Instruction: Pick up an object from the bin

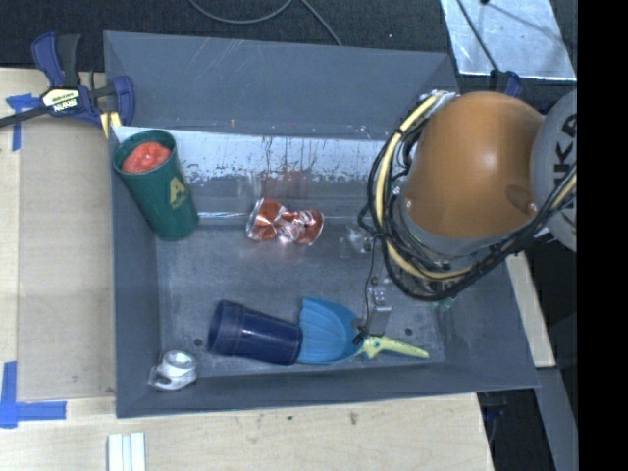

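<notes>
Light blue scoop-shaped piece [324, 330]: lies on the floor of the grey bin [294, 77], near the front wall, right of middle; broad end toward the left, left side touching a dark blue cup [253, 332] that lies on its side with its long axis running left to right. End effector [373, 320]: low in the bin, just at the right edge of the scoop-shaped piece, so that the piece lies to its left. Open or closed: cannot tell; nothing is seen gripped. Yellow-green slender piece [397, 347]: just beside and below the end effector, long axis left to right and dipping slightly rightward, its left end close to the scoop. Judged nearest candidates: these two, the scoop slightly the closer. Arm: enters from the right, wrist under an orange domed cover [471, 165] ringed with cables, pointing steeply downward. Other contents, well apart: green cup [162, 189] holding something red, back left; crumpled red and silver wrapper [285, 224], middle; small silver thing [177, 369], front left corner
</notes>
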### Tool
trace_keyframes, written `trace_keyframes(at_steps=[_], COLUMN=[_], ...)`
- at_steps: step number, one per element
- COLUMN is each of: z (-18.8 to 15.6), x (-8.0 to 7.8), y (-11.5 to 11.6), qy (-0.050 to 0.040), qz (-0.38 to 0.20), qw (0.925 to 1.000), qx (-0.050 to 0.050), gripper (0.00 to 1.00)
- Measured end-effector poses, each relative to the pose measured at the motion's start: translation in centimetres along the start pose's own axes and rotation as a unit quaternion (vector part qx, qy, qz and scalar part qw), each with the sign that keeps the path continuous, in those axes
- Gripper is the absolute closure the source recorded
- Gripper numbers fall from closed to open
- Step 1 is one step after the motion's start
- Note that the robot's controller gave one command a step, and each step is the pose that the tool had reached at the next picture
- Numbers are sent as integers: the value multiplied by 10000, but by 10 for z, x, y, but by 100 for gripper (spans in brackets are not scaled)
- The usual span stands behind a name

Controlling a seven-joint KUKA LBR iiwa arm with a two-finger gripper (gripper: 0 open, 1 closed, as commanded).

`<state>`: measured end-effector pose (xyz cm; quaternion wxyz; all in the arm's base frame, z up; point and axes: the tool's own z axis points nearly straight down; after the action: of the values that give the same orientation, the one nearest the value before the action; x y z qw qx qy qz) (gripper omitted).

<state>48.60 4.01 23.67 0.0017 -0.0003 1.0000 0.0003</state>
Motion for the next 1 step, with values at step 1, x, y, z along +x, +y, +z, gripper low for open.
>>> trace_keyframes(at_steps=[1], z=[52], x=[-2], y=[-7], qy=[-6], qz=[477], qw=[9989], qx=[2], gripper=[0])
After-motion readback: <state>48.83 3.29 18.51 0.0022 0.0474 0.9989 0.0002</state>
